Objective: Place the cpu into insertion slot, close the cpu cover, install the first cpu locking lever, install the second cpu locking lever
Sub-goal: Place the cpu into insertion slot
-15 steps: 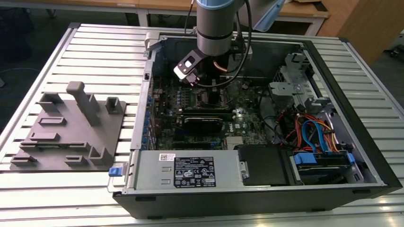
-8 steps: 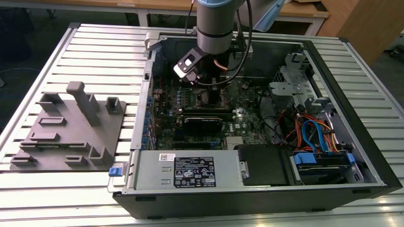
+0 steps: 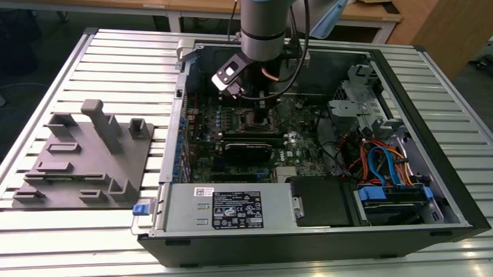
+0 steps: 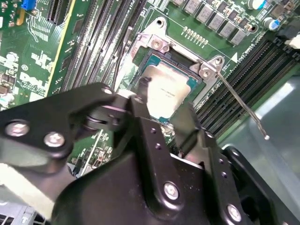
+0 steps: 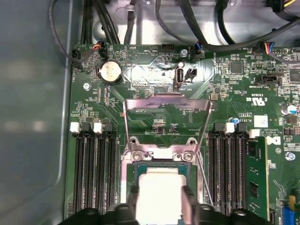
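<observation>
- The cpu [image 5: 159, 190] sits low in the insertion slot [image 5: 161, 155] on the green motherboard [image 5: 234, 93]. In both wrist views the socket's metal rim frames its silvery top.
- The pincer [image 5: 160, 208] is holding nothing, with its black fingers [image 4: 139, 104] part-open above the cpu. We judge the first step to be at its very end: the chip looks seated or nearly so, and it has been let go.
- The cpu cover [image 5: 166, 102] stands raised behind the socket, a thin frame with the board visible through its cut-out, so closing it is not yet done.
- We count three steps left: the cover and both levers.
- The first wrist view looks straight along the board. It gives us the open cover and shows how evenly the chip lies below the fingers.
- The second wrist view looks from the side. It shows a locking lever [image 4: 239, 101] as a thin bare rod angled away from the socket, unlatched.
- The exterior view gives the wider setting. The arm [image 3: 262, 34] reaches down from the top centre into the open computer case [image 3: 431, 190], which lies on a slatted surface [image 3: 115, 57]. A grey fixture block [image 3: 85, 156] sits on the exterior view's left.
</observation>
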Robot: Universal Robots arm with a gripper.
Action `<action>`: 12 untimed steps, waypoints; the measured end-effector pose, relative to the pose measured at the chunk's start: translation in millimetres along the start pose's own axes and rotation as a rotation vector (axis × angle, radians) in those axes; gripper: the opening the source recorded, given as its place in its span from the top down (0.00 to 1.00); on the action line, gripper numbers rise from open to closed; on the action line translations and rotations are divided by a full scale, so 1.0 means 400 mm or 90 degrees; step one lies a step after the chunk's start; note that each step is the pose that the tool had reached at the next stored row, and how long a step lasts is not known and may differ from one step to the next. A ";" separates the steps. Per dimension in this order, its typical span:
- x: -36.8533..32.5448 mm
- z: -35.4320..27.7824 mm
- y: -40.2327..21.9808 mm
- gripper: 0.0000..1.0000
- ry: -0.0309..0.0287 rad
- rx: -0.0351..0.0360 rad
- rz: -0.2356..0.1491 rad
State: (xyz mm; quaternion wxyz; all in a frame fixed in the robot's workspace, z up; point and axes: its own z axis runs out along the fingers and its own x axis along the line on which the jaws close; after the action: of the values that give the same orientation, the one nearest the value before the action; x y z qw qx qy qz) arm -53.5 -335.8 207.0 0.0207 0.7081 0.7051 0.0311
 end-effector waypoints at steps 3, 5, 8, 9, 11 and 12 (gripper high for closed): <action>0.000 -0.004 0.000 0.64 0.0000 0.0012 0.000; 0.000 -0.004 0.000 0.69 0.0001 0.0014 0.000; 0.000 -0.004 0.000 0.81 0.0000 0.0016 0.000; 0.000 -0.004 0.001 0.87 0.0000 0.0016 0.000; 0.000 -0.004 0.000 0.90 0.0000 0.0017 0.000; 0.000 -0.004 0.001 0.90 0.0000 0.0017 0.000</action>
State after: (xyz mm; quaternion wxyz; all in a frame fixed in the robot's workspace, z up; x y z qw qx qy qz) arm -53.4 -335.8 208.6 0.0198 0.7081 0.7052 0.0301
